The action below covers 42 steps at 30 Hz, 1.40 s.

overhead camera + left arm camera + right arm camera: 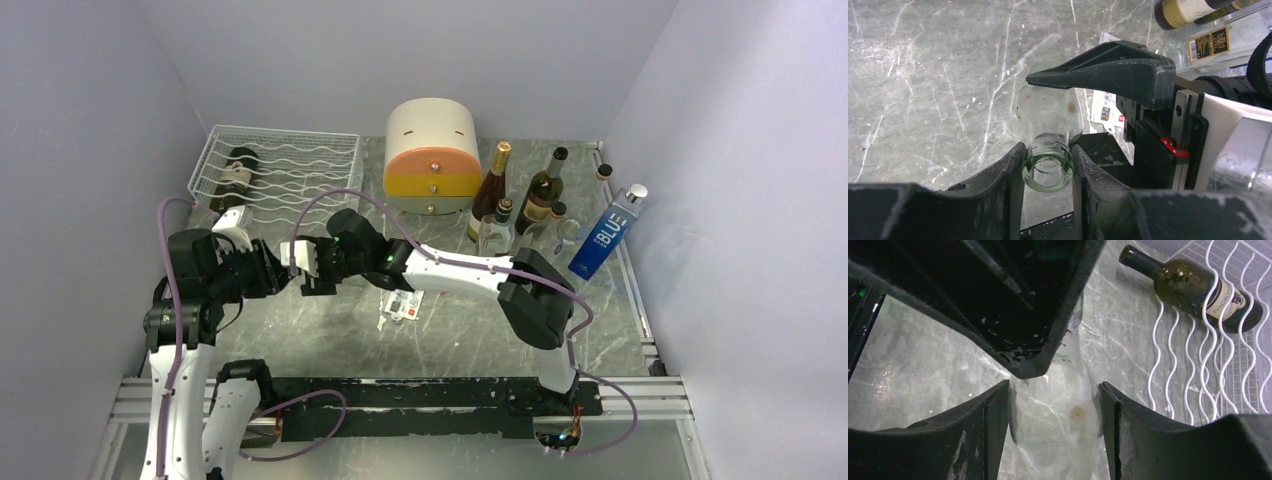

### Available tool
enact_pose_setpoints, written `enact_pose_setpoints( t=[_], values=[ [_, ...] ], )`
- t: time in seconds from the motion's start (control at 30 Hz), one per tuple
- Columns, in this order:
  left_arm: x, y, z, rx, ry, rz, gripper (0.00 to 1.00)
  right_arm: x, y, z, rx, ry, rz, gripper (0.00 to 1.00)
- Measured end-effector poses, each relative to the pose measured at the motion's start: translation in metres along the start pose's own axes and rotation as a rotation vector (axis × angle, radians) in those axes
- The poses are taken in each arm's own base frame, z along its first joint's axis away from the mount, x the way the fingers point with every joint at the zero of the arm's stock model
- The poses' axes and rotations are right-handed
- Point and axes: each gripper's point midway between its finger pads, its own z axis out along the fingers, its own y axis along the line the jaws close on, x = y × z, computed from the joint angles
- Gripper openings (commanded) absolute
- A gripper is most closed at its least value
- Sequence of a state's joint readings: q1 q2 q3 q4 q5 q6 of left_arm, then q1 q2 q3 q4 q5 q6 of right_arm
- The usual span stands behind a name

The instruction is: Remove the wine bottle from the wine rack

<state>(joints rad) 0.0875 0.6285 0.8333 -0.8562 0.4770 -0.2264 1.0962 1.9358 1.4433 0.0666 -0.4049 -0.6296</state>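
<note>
Left gripper point(1048, 149): fingers clenched on the neck of the clear bottle point(1047, 111), just behind its green-tinted rim; the open mouth points at the left wrist camera.
Right gripper point(1054, 390): fingers pressed against the two sides of the clear bottle's body, one finger point(1103, 70) lying along the top of the glass in the left wrist view.
Clear bottle: off the rack, held lying on its side between the two grippers, above the table point(460, 330) and near-right of the rack; empty, with a small brown spot on the glass.
Rack point(300, 160): far left corner, against the left wall.
Dark bottle point(235, 170): lies in the left end of the rack on the wavy wires, label up, neck toward the near side; neither gripper touches it.
Arms: both reach in from the near edge and meet left of centre; the right arm crosses the table to get there.
Cabinet point(432, 150): far centre, just right of the rack.
Standing bottles point(540, 190): cluster at far right, beside the cabinet; blue bottle point(605, 235) leans at the right edge.
Card point(403, 303): flat on the table under the right forearm.
</note>
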Motion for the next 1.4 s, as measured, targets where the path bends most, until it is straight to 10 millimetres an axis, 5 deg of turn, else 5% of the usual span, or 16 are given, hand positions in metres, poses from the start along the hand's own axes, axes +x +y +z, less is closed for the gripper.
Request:
enact_pose_setpoints(
  t=[0.2,0.4,0.53,0.8,0.97,1.13,1.27,1.4],
  values=[
    [-0.005,-0.001,0.0,0.0,-0.004,0.012,0.67,-0.004,-0.001,0.003,-0.005,-0.014,0.037,0.23],
    [-0.043,-0.014,-0.016,-0.006,-0.079,0.042,0.89,-0.005,-0.006,0.002,0.042,-0.049,0.087,0.14],
    [-0.084,-0.032,-0.035,0.009,-0.202,0.064,0.95,-0.008,-0.013,-0.011,0.091,-0.079,0.173,0.0],
    [-0.144,-0.067,-0.087,0.037,-0.464,0.103,1.0,-0.027,-0.024,-0.052,0.185,-0.14,0.388,0.0],
    [-0.137,-0.056,-0.1,-0.031,-0.546,0.091,1.0,-0.072,-0.036,-0.107,0.277,-0.236,0.45,0.0],
    [-0.112,-0.035,-0.075,-0.055,-0.481,0.059,1.0,-0.1,-0.029,-0.174,0.365,-0.312,0.473,0.0],
    [-0.087,-0.018,-0.045,-0.06,-0.405,0.007,0.99,-0.088,-0.021,-0.203,0.429,-0.244,0.519,0.0],
    [-0.071,-0.008,-0.027,-0.048,-0.385,-0.035,1.0,-0.053,-0.013,-0.225,0.523,-0.12,0.587,0.0]
  ],
)
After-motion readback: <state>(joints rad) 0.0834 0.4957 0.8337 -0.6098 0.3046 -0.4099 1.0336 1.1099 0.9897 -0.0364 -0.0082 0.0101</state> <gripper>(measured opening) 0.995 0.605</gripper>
